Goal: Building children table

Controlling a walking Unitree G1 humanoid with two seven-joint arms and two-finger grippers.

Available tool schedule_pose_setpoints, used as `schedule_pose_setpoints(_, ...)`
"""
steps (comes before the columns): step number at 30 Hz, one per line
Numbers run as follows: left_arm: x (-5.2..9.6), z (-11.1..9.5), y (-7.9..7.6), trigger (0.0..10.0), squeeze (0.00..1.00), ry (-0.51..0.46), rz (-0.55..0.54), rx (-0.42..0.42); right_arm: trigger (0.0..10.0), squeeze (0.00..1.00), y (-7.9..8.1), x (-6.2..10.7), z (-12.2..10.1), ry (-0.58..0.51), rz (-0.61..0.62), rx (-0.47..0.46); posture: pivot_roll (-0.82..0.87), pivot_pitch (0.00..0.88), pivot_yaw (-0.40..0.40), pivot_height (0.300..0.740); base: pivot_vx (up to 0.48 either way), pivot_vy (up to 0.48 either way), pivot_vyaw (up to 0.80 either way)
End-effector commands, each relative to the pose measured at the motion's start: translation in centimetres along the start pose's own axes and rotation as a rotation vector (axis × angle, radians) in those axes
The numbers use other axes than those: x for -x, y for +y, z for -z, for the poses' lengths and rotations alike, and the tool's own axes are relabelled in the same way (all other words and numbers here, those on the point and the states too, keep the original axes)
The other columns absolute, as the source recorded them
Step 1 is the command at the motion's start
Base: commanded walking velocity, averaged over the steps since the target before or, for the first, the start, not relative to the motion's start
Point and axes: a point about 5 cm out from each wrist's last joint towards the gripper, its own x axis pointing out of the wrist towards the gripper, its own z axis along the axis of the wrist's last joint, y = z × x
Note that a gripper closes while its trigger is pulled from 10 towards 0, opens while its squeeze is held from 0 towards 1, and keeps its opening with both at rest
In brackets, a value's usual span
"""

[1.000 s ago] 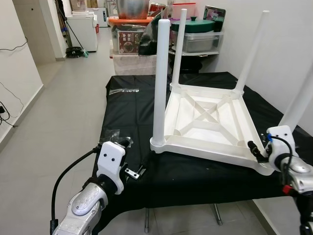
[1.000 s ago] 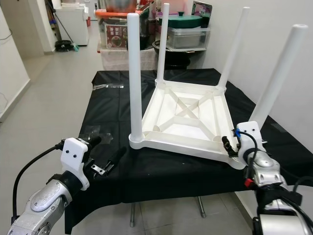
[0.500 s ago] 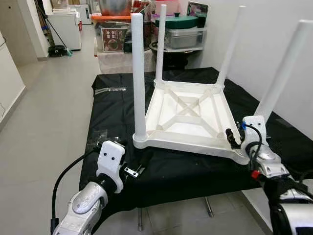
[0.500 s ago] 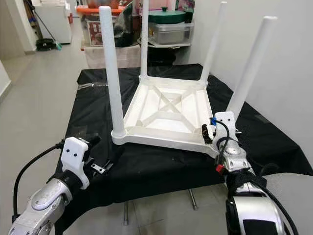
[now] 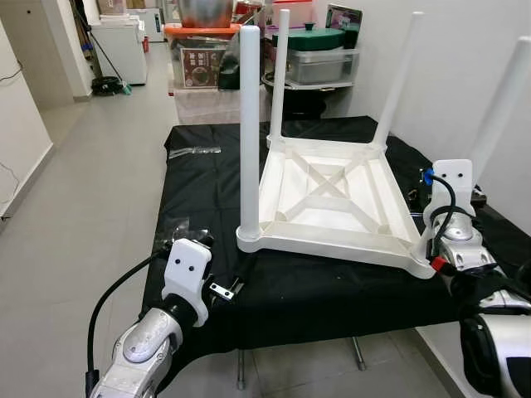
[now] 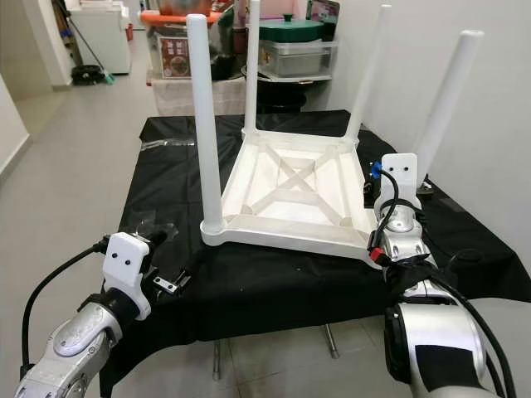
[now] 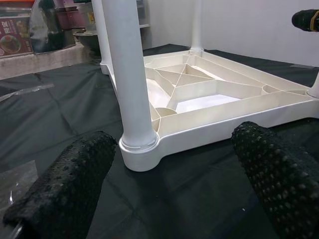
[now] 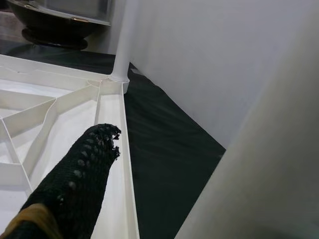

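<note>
The upside-down children's table [image 5: 332, 199] sits mid-frame on the black-draped table [image 5: 199, 182], all four legs seemingly fitted; left end effector [image 7: 164, 174] spread apart at lower left, right end effector [image 5: 427, 240] at the near-right leg, state unclear.

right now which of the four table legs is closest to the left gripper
The near-left leg, standing at the upturned table's front corner just beyond the open left gripper. The other three stand at the far corners or over by the right gripper.

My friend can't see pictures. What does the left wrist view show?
A white upside-down table lies on a black cloth, one leg standing up close by. The left claw sits open before that corner, its two black fingers spread wide apart.
</note>
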Motion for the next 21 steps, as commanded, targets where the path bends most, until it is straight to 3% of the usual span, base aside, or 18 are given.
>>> schedule_pose_setpoints(1, 0.0, 0.2, 0.0, 10.0, 0.0, 0.009, 0.0, 0.004, 10.0, 0.0, 0.4, 0.3, 0.9, 0.008, -0.011, 0.008, 0.06, 0.0, -0.057, 0.74, 0.0, 0.0, 0.0)
schedule_pose_setpoints(8, 0.1, 0.1, -0.1, 10.0, 0.0, 0.005, 0.014, 0.009, 10.0, 0.0, 0.6, 0.7, 1.0, -0.035, -0.001, 0.002, 0.06, 0.0, -0.053, 0.74, 0.0, 0.0, 0.0)
schedule_pose_setpoints(10, 0.1, 0.2, 0.0, 10.0, 0.0, 0.007, 0.016, 0.01, 10.0, 0.0, 0.1, 0.7, -1.2, -0.173, -0.007, -0.076, 0.05, 0.0, -0.04, 0.74, 0.0, 0.0, 0.0)
schedule_pose_setpoints(15, 0.1, 0.2, -0.1, 10.0, 0.0, 0.009, 0.021, 0.011, 10.0, 0.0, 0.1, 0.9, -3.3, -0.283, -0.052, -0.114, 0.05, 0.0, -0.037, 0.74, 0.0, 0.0, 0.0)
schedule_pose_setpoints(17, 0.0, 0.2, -0.1, 10.0, 0.0, 0.008, 0.028, 0.011, 10.0, 0.0, 0.4, 1.6, -5.7, -0.395, -0.144, -0.141, 0.04, 0.0, -0.034, 0.74, 0.0, 0.0, 0.0)
schedule_pose_setpoints(21, -0.1, 0.2, -0.1, 10.0, 0.0, 0.009, 0.03, 0.01, 10.0, 0.0, 0.6, 2.2, -7.2, -0.444, -0.204, -0.157, 0.03, 0.0, -0.032, 0.74, 0.0, 0.0, 0.0)
